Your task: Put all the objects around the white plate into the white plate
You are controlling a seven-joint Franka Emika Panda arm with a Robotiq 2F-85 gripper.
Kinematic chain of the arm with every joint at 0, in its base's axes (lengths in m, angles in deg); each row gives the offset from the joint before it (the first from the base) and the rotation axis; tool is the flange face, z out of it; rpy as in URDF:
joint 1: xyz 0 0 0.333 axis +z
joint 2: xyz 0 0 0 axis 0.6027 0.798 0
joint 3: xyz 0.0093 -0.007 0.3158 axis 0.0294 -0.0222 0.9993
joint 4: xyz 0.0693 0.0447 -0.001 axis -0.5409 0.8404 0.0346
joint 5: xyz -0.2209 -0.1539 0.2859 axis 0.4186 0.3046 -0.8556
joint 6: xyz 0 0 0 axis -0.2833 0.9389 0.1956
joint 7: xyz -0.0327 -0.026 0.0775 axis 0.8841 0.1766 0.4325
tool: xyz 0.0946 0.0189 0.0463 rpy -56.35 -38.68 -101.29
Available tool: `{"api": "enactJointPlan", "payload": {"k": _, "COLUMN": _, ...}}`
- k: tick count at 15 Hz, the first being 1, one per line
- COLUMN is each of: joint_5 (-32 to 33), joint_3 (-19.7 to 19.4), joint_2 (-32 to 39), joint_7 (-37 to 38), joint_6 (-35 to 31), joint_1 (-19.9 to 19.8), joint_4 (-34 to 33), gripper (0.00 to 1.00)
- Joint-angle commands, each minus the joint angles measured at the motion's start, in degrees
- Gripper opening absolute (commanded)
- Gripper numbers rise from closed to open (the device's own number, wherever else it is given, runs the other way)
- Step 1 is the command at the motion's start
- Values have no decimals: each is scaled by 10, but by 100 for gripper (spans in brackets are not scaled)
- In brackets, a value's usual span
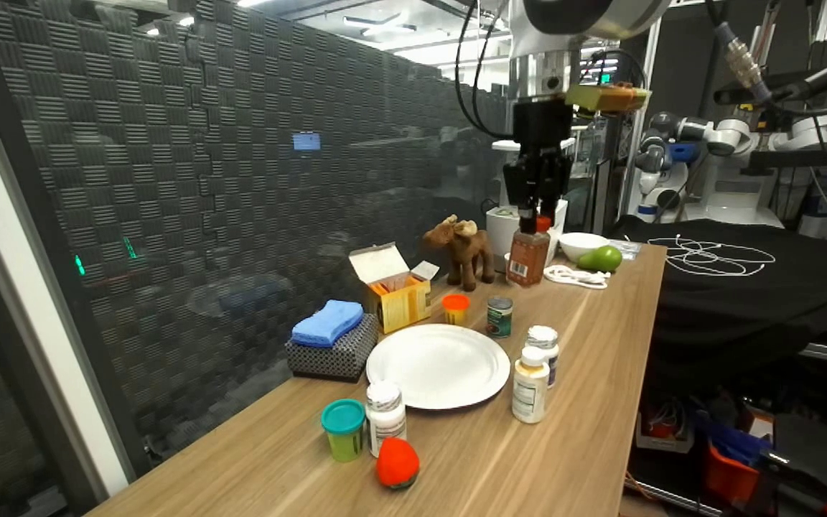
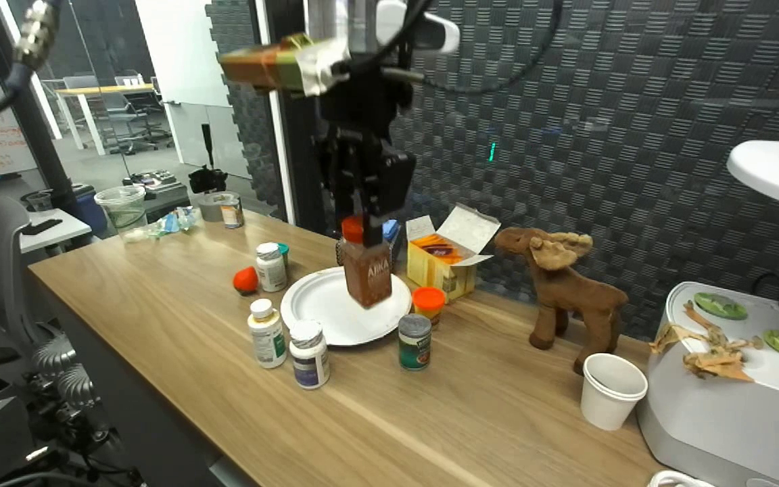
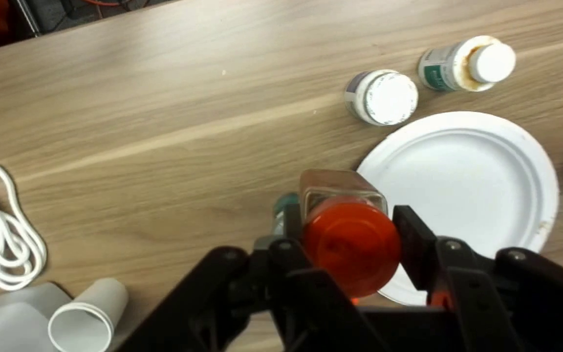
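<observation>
The white plate [image 1: 442, 366] offers open room — but a purple-labelled bottle [image 2: 310, 368] and a green-labelled bottle [image 2: 268, 338] crowd one side, a can [image 2: 414, 348] and an orange-lidded tub [image 2: 429, 303] another. Between can and purple-labelled bottle, the surface [image 2: 369, 375] leaves a passage.

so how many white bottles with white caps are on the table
3: a green-labelled bottle and a purple-labelled bottle side by side near the white plate, and a third white bottle beside the green cup. Others may be hidden.
</observation>
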Motion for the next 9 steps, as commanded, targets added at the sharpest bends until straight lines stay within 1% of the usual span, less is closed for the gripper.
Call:
{"api": "enactJointPlan", "payload": {"k": 1, "joint_5": 0, "joint_3": 25, "joint_2": 2, "joint_7": -6, "joint_6": 61, "joint_1": 21, "joint_4": -65, "gripper": 24}}
{"api": "enactJointPlan", "payload": {"k": 4, "joint_5": -19, "joint_3": 44, "joint_2": 48, "joint_7": -34, "joint_6": 79, "joint_1": 37, "joint_4": -107, "gripper": 24}}
{"api": "enactJointPlan", "payload": {"k": 7, "joint_5": -20, "joint_3": 60, "joint_2": 105, "joint_7": -55, "joint_6": 63, "joint_1": 48, "joint_4": -142, "gripper": 24}}
{"api": "enactJointPlan", "payload": {"k": 9, "joint_5": -19, "joint_3": 68, "joint_2": 145, "joint_7": -62, "joint_6": 64, "joint_1": 52, "joint_4": -172, "gripper": 24}}
